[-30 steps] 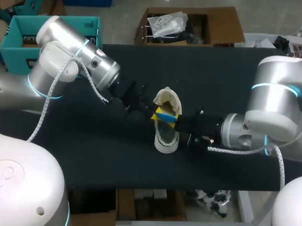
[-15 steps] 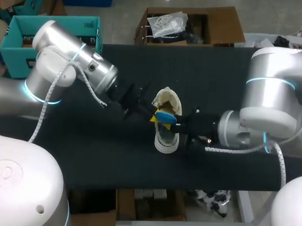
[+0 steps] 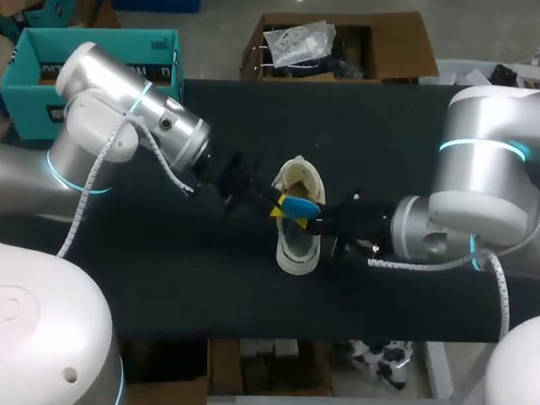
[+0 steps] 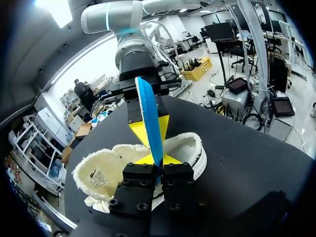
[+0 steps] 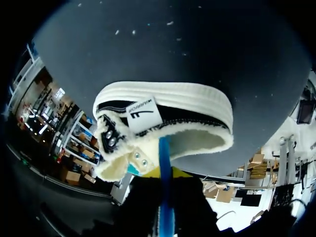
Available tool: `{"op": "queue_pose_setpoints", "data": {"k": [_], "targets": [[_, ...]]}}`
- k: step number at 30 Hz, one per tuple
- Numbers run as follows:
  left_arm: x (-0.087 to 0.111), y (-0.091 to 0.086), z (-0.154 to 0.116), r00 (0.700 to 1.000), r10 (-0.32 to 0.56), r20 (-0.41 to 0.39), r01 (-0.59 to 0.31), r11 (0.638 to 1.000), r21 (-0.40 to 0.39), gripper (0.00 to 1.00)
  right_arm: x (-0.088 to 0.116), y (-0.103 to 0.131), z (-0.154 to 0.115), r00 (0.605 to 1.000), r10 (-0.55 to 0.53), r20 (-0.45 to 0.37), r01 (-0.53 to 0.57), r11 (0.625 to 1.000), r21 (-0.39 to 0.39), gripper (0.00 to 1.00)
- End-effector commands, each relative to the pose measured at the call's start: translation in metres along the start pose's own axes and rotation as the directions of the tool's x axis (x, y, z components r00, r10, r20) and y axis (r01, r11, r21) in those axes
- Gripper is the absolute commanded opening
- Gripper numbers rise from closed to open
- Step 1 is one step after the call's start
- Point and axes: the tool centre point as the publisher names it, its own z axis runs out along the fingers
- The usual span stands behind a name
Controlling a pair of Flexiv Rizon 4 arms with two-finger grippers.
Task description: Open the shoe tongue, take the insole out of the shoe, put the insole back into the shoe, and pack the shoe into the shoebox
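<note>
A cream, fleece-lined shoe (image 3: 296, 239) lies on the black table (image 3: 389, 136) near its middle. A thin blue insole (image 3: 298, 206) hangs just over the shoe's opening, held from two sides. My left gripper (image 3: 275, 205) comes in from the left and is shut on one end. My right gripper (image 3: 316, 224) comes in from the right and is shut on the other. In the left wrist view the insole (image 4: 148, 113) stands edge-on from my left gripper (image 4: 158, 162) up to the right one's yellow fingertips (image 4: 140, 132), over the shoe (image 4: 108, 170). In the right wrist view the insole (image 5: 165, 163) points across the shoe's opening.
A teal open box (image 3: 43, 67) stands at the table's back left corner, behind my left arm. Bare black table surface lies in front of the shoe and on the far right side.
The insole has turned from a thin slanted stripe to a flatter oval over the shoe. The right arm's elbow swung left and both grippers shifted slightly; the grips are unchanged.
</note>
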Motion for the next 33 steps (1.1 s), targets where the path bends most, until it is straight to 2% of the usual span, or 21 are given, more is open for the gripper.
{"op": "queue_pose_setpoints", "data": {"k": [1,9,10,13,15,20,22,23,24,29,30,31,33], "targets": [[-0.003,0.009,0.004,1.000,-0.013,0.001,0.013,1.000,0.022,0.00,0.008,0.010,0.007,1.000,0.003,0.003,-0.003,1.000,0.000,0.00],[-0.011,0.016,0.011,0.999,-0.051,0.019,0.050,0.997,0.053,0.00,0.013,0.007,0.004,1.000,0.022,-0.017,-0.023,0.997,-0.072,0.00],[-0.011,0.016,0.012,0.998,-0.052,0.018,0.051,0.997,0.053,0.13,0.014,0.008,0.005,1.000,0.026,-0.016,-0.027,0.997,-0.077,0.00],[-0.011,0.011,0.009,0.999,-0.047,0.014,0.046,0.997,0.053,0.34,0.016,0.011,0.007,0.999,0.045,-0.016,-0.046,0.993,-0.109,0.00],[-0.011,0.008,0.005,0.999,-0.040,0.017,0.039,0.998,0.055,0.36,0.015,0.013,0.007,0.998,0.052,-0.018,-0.054,0.992,-0.115,0.00],[-0.010,0.000,0.005,0.999,-0.025,0.021,0.024,0.998,0.051,0.30,0.014,0.019,0.007,0.998,0.055,-0.017,-0.057,0.993,-0.103,0.00],[-0.010,-0.002,0.006,1.000,-0.017,0.020,0.016,0.999,0.050,0.18,0.012,0.020,0.008,0.998,0.053,-0.016,-0.055,0.994,-0.096,0.00],[-0.010,-0.003,0.006,1.000,-0.014,0.019,0.013,0.999,0.049,0.06,0.011,0.020,0.008,0.998,0.053,-0.015,-0.054,0.994,-0.095,0.00],[-0.010,-0.005,0.006,1.000,-0.011,0.019,0.010,0.999,0.051,0.00,0.010,0.020,0.008,0.999,0.053,-0.015,-0.054,0.994,-0.094,0.00],[-0.007,-0.010,0.008,1.000,0.007,0.016,-0.007,0.999,0.045,0.00,0.002,0.016,0.003,0.999,0.052,-0.010,-0.052,0.995,-0.082,0.00],[-0.007,-0.011,0.008,1.000,0.009,0.016,-0.009,0.999,0.044,0.00,0.000,0.015,0.002,0.999,0.051,-0.011,-0.051,0.995,-0.081,0.13],[-0.006,-0.011,0.008,1.000,0.011,0.016,-0.012,0.999,0.043,0.00,-0.003,0.011,-0.001,0.999,0.045,-0.013,-0.046,0.996,-0.081,0.35],[-0.004,-0.011,0.007,1.000,0.013,0.017,-0.014,0.999,0.043,0.00,-0.007,0.006,-0.007,0.999,0.035,-0.021,-0.037,0.996,-0.085,0.43]]}}
